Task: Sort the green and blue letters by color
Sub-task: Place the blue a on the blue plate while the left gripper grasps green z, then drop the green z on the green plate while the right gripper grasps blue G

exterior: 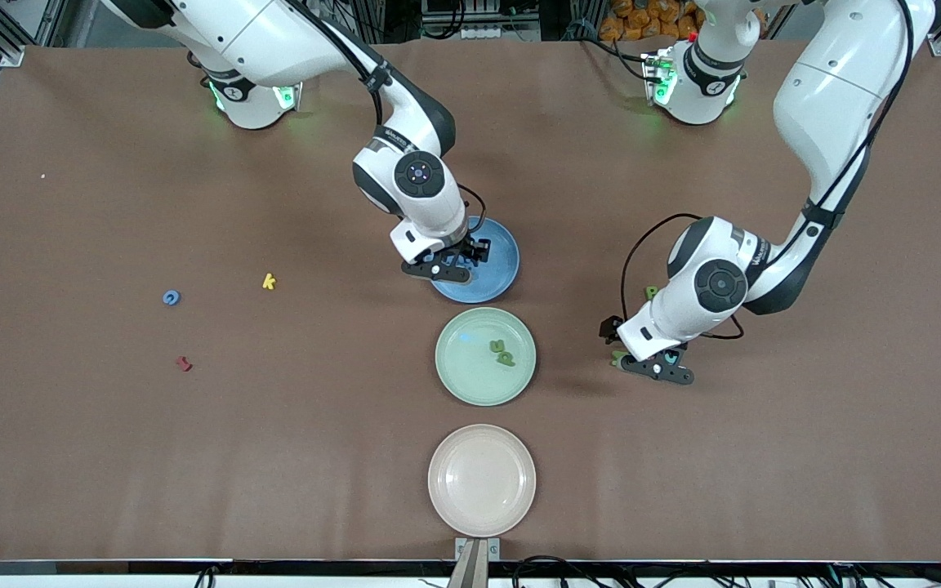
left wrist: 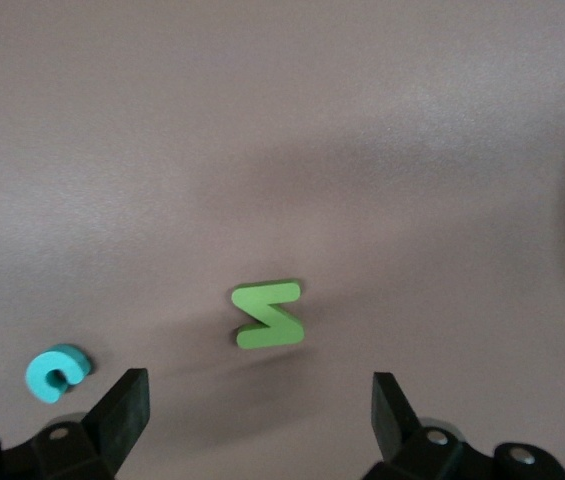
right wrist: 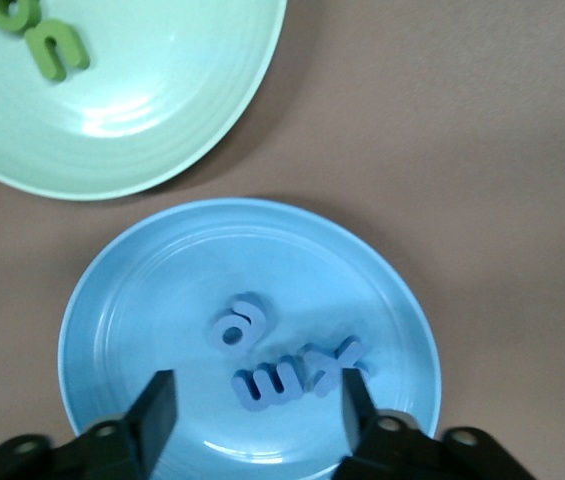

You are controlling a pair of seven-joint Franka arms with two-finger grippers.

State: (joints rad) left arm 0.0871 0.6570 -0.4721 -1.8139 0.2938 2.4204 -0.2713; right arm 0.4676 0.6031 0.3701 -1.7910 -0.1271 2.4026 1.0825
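Dropping blue letters, the right gripper (right wrist: pixel 257 400) gapes over the blue plate (right wrist: pixel 142 290); the left gripper (left wrist: pixel 257 410), spread, straddles green N (left wrist: pixel 269 315).

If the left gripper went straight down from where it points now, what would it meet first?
Most likely the green letter N, lying flat on the table roughly between the open fingers of the left gripper. The blue letter c lies outside them. Depth is hard to judge.

3 blue letters (right wrist: pixel 292 365) on blue plate (right wrist: pixel 162 290); 2 green letters (exterior: pixel 503 351) on green plate (exterior: pixel 458 367).
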